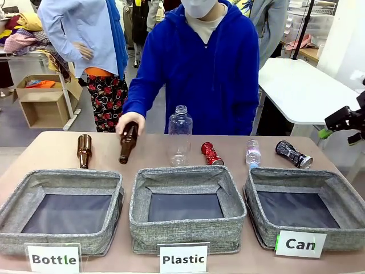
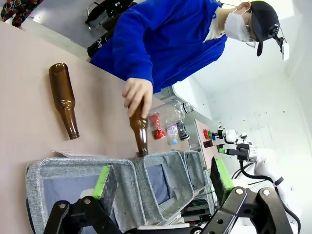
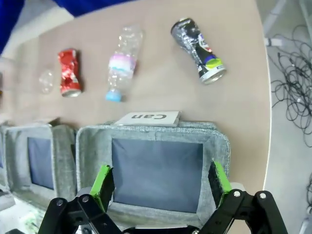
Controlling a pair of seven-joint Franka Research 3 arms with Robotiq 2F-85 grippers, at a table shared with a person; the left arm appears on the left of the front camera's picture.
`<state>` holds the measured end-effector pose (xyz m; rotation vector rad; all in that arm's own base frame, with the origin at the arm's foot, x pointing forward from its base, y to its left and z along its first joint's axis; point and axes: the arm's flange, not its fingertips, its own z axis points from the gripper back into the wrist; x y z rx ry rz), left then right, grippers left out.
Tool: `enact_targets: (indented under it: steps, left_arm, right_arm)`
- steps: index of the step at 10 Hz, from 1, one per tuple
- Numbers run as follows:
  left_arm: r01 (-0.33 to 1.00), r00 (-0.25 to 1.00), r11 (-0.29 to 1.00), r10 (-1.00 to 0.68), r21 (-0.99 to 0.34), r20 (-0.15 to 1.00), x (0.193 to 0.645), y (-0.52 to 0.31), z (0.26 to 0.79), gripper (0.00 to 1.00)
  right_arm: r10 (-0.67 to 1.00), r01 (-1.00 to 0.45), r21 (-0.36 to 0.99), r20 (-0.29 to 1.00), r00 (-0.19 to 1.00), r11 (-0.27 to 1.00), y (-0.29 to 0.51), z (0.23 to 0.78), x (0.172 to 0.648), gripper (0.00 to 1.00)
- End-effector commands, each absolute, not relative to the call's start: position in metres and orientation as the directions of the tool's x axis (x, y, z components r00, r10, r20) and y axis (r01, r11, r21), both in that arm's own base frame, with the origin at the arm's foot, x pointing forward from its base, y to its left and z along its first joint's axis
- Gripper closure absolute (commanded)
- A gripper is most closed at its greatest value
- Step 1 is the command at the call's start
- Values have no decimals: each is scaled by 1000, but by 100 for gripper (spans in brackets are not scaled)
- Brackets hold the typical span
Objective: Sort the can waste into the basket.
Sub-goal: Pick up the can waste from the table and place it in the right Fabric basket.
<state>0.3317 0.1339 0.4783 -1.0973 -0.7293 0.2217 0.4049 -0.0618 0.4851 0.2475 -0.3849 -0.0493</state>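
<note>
The shiny red crushed can point(image 1: 211, 153) point(image 3: 69, 73) point(image 2: 156, 126) lies on the table behind the middle basket. Farther right, behind the grey "Can" basket point(image 1: 296, 174) point(image 3: 151, 131), lies the black can point(image 1: 293, 154) point(image 3: 199, 50) point(image 2: 182, 130) with white and green marks. The basket holds nothing, and its white card point(image 1: 300, 244) point(image 3: 148, 117) leans on its wall. My right gripper point(image 3: 161, 183) point(image 1: 326, 133) hangs open above this basket, off the table's right side. My left gripper point(image 2: 163, 178) is open off to the side of the left baskets.
A person's hand point(image 1: 130, 121) holds a brown bottle point(image 1: 128, 144) tilted on the table. Another brown bottle point(image 1: 84, 150), a tall clear bottle point(image 1: 180, 134) and a small plastic bottle point(image 1: 253, 153) point(image 3: 120, 63) share the row. The "Bottle" basket point(image 1: 34, 182) and "Plastic" basket point(image 1: 188, 172) are bare inside.
</note>
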Motion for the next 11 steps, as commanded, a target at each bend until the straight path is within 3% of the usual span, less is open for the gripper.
enact_targets:
  steps: [1, 3, 8, 11]
  left_arm:
    - [175, 758, 455, 504, -873, 414, 331, 134, 482, 0]
    - [182, 750, 461, 505, -868, 426, 332, 134, 478, 0]
    - [447, 646, 402, 473, -799, 599, 227, 203, 545, 0]
    - [453, 663, 402, 445, -796, 602, 205, 220, 540, 0]
  right_arm:
    - [11, -63, 139, 347, 938, 988, -44, 482, 435, 0]
    - [60, -107, 133, 319, 946, 985, -41, 469, 466, 0]
    - [110, -124, 44, 231, 967, 991, -45, 392, 564, 0]
    - [193, -209, 51, 215, 957, 977, -57, 351, 607, 0]
